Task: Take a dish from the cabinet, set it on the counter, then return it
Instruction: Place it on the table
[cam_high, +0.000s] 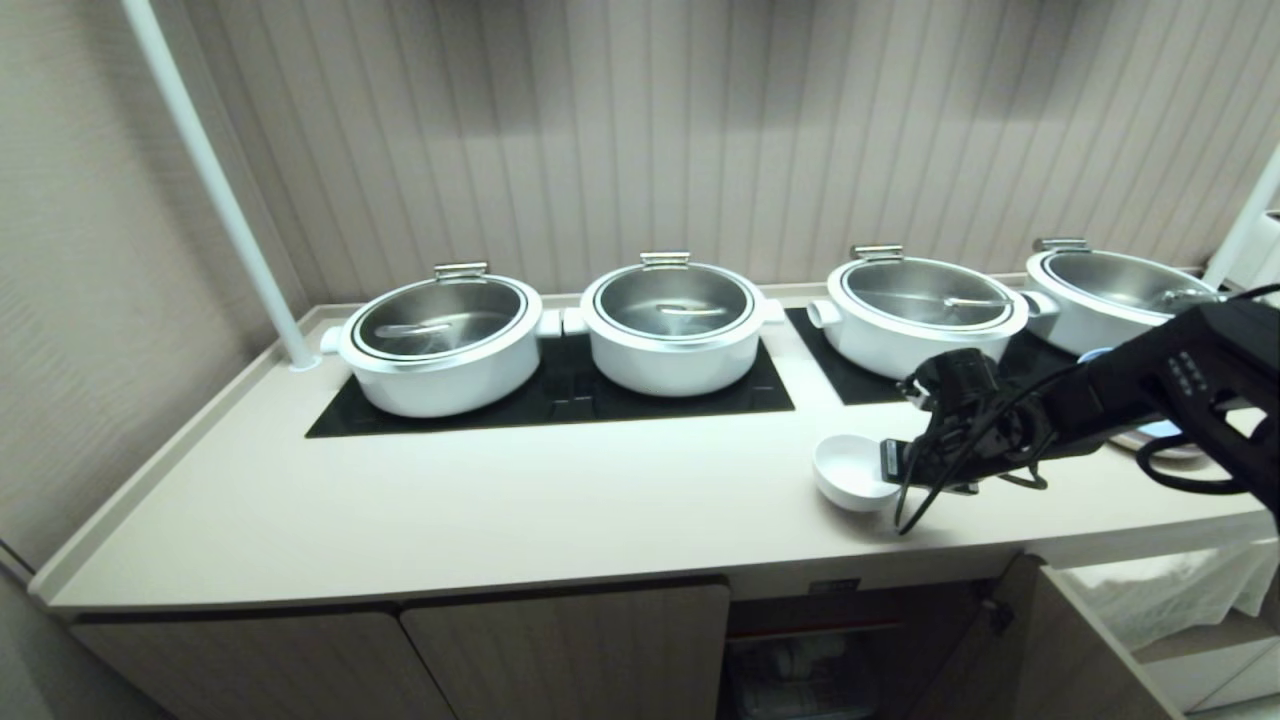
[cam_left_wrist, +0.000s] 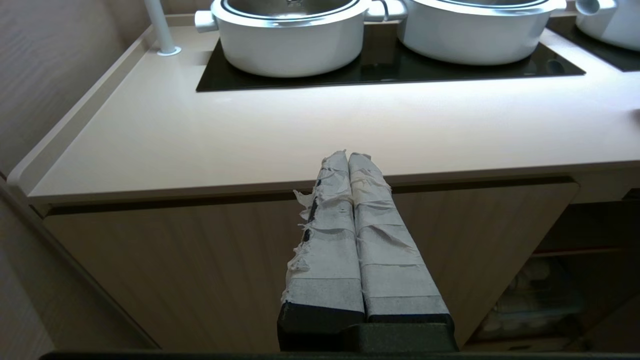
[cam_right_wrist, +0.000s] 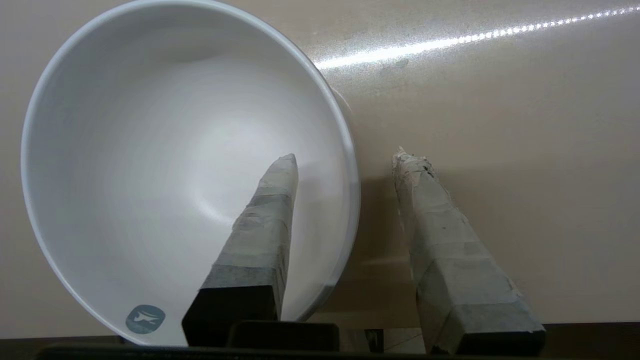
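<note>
Dish (cam_high: 845, 470) rested upright on the counter (cam_high: 500, 500) near its front edge, toward the right end. Right gripper (cam_right_wrist: 345, 157) stood part-open astride the rim, 1 finger inside, 1 outside; left gripper (cam_left_wrist: 348, 156) was pressed closed, farther off.

The right end effector (cam_right_wrist: 345, 157) straddles the dish (cam_right_wrist: 150, 165) rim on the counter (cam_right_wrist: 500, 100), fingers apart.
</note>
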